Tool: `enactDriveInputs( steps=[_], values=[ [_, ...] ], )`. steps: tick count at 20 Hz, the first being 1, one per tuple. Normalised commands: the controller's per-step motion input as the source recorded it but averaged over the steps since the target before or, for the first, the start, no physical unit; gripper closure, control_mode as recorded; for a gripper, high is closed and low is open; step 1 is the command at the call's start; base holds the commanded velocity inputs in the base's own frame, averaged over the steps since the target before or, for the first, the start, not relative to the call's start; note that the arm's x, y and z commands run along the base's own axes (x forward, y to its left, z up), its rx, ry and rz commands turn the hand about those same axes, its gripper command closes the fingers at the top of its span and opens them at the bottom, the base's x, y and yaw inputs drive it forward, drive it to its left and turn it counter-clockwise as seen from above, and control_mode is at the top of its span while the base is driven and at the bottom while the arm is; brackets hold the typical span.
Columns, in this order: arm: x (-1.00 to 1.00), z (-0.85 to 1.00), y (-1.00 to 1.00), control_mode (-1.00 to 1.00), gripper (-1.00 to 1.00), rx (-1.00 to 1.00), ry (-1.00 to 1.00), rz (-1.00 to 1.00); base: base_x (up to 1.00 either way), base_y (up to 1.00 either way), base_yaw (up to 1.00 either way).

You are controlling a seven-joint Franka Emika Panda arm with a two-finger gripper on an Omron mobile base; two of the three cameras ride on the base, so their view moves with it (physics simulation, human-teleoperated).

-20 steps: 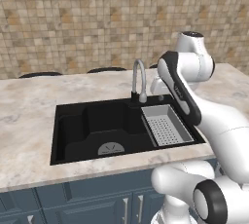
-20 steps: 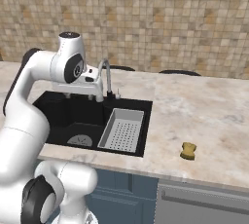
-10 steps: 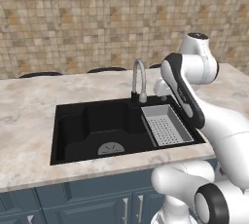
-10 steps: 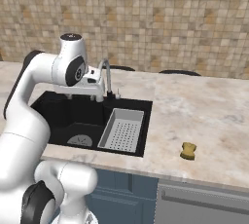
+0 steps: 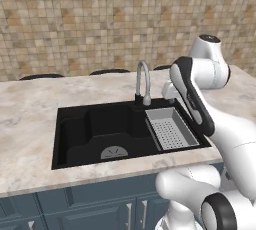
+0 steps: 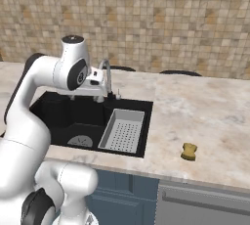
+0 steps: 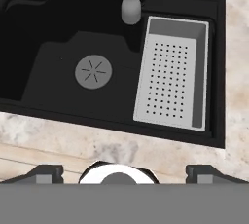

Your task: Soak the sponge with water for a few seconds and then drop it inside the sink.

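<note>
At the left, the large black rectangular sink [image 6: 58,116] is sunk into the pale marbled stone bench [image 6: 205,121], with a round grey drain [image 7: 93,71] in its floor and a curved silver faucet [image 5: 143,81] at its back rim. No stream runs from the spout. The grey perforated strainer tray [image 6: 123,130] fills the sink's right end.

Above the basin hangs the hand [image 7: 124,170], its two dark fingertips [image 7: 46,172] spread wide at the bottom of the hand view, with nothing between them. It looks straight down onto the sink and tray.

Well off to the right, alone on open bench near the front edge, lies the small yellow-orange sponge block [image 6: 189,151], flat on its broad face. It is well apart from the sink and from the hand, so the pick-up is not yet begun. Its long axis seems to run roughly front to back, slightly waisted in the middle, though it is too small to be sure.

It should be very light and soft, giving under pressure and unlikely to slip or break. A grip across the narrow waist, fingers closing on the two long sides, looks best; squeeze only lightly, since once wet it will be heavier and drip.
</note>
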Motion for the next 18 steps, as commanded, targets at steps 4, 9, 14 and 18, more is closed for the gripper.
enactDriveInputs(
  steps=[4,9,14,18],
  values=[
    [0.0,0.0,-0.11,-1.0,-1.0,0.0,-0.1,0.02,0.0,0.0,0.0],
    [0.0,0.0,-0.19,-1.0,-1.0,0.0,-0.13,0.05,0.0,0.0,0.0],
    [0.0,0.0,-0.18,-1.0,-1.0,0.0,-0.1,0.09,0.0,0.0,0.0],
    [0.0,0.0,-0.13,-1.0,-1.0,0.03,-0.08,0.13,0.0,0.0,0.0]
  ],
)
